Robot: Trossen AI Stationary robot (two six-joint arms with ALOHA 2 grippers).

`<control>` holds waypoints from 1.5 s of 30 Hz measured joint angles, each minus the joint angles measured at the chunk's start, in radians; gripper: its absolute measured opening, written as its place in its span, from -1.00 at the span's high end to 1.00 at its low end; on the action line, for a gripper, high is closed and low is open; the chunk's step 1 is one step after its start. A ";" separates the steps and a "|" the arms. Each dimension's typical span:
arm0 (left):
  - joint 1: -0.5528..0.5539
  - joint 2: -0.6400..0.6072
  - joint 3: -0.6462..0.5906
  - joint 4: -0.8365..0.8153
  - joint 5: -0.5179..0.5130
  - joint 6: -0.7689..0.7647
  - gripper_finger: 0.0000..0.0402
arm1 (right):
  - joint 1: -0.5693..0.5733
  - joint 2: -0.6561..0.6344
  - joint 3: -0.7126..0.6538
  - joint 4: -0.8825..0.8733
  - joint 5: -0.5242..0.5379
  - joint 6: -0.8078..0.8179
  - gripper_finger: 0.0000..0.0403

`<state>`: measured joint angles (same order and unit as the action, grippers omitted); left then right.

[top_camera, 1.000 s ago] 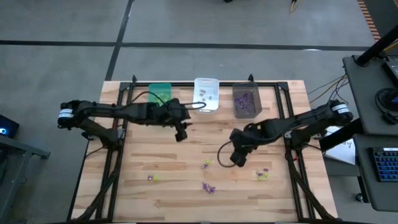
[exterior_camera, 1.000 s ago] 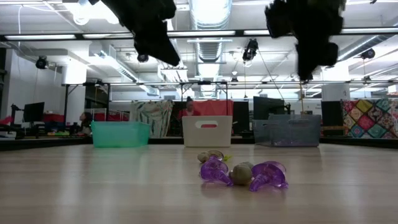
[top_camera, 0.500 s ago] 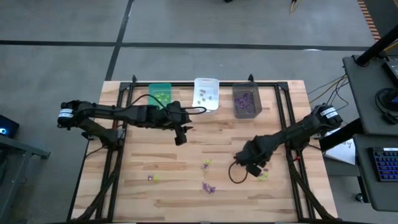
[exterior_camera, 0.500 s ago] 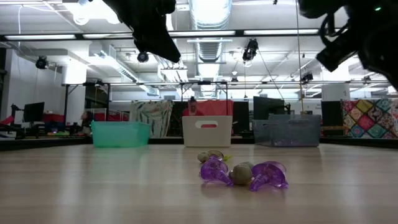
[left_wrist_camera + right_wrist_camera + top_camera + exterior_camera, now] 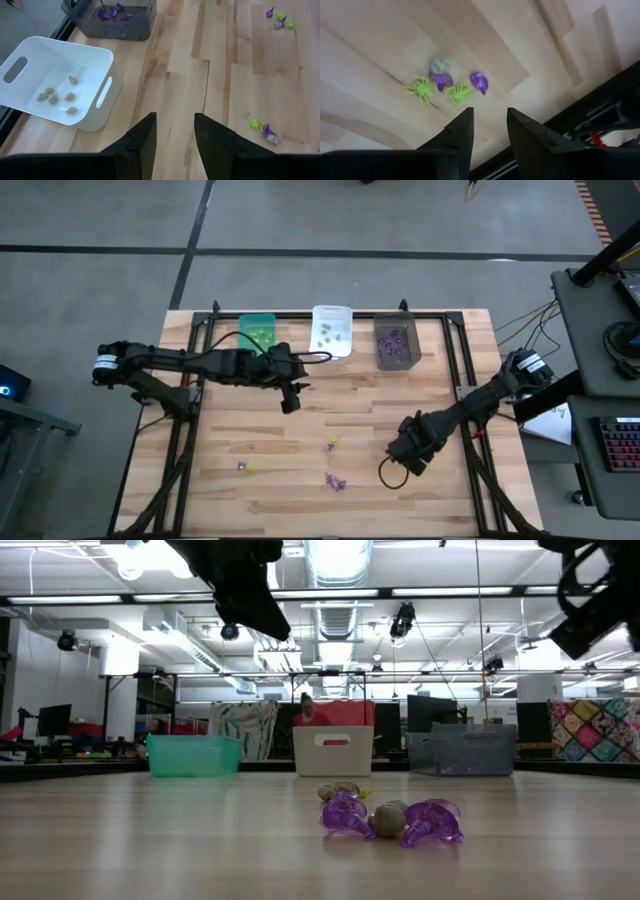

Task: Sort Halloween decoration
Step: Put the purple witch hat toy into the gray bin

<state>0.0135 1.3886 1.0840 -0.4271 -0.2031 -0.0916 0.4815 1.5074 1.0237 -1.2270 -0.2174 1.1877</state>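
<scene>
Your right arm swung from mid-surface toward the near right side over the last second; the left arm did not shift. You had the surface (image 5: pixel 300 430) of pale planks carrying three bins along the far edge: green bin (image 5: pixel 257 330), white bin (image 5: pixel 332 330), dark grey bin (image 5: pixel 396 342). Greyish pieces lay in the white bin (image 5: pixel 55 95), purple ones in the grey bin.

Left gripper (image 5: pixel 290 402) hung over the surface just in front of the green and white bins, jaws spread with a clear gap in its wrist view, nothing between them.

Right gripper (image 5: pixel 410 455) sat low over the near right area, jaws spread and empty in its wrist view. Right beyond them lay a small cluster (image 5: pixel 447 85): two yellow-green spiders, two purple pieces, one greyish lump, touching or just beside one another. In the high view your arm covered that cluster.

Other loose decorations: a pair near the middle (image 5: pixel 330 444), a purple clump nearer the front (image 5: pixel 336 481), a pair toward the near left (image 5: pixel 243 466).

For the next grab, judged: the right arm was far nearer the cluster, which lay just ahead of its jaws, and pieces crowded so close that a single pick looked tricky.
</scene>
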 joint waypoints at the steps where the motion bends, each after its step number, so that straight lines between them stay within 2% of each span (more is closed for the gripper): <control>1: 0.000 0.000 0.000 0.000 0.000 0.000 0.43 | 0.010 0.000 -0.009 0.010 -0.005 0.014 0.43; 9: 0.000 0.000 0.000 0.000 0.000 0.000 0.43 | 0.045 0.000 -0.069 0.088 -0.026 0.060 0.34; 18: 0.000 0.000 0.000 0.000 0.000 -0.007 0.43 | 0.044 0.000 -0.133 0.138 -0.018 0.062 0.37; 26: 0.000 0.000 0.000 0.000 0.000 -0.007 0.43 | 0.044 0.000 -0.215 0.286 -0.018 0.060 0.38; 35: 0.000 0.000 0.000 0.001 0.000 -0.007 0.43 | 0.044 0.000 -0.233 0.293 -0.017 0.051 0.55; 45: 0.000 0.000 0.000 0.019 0.000 -0.008 0.43 | 0.044 -0.001 -0.233 0.295 -0.018 0.027 0.89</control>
<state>0.0135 1.3888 1.0840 -0.4078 -0.2029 -0.0994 0.5255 1.5063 0.7908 -0.9318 -0.2358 1.2149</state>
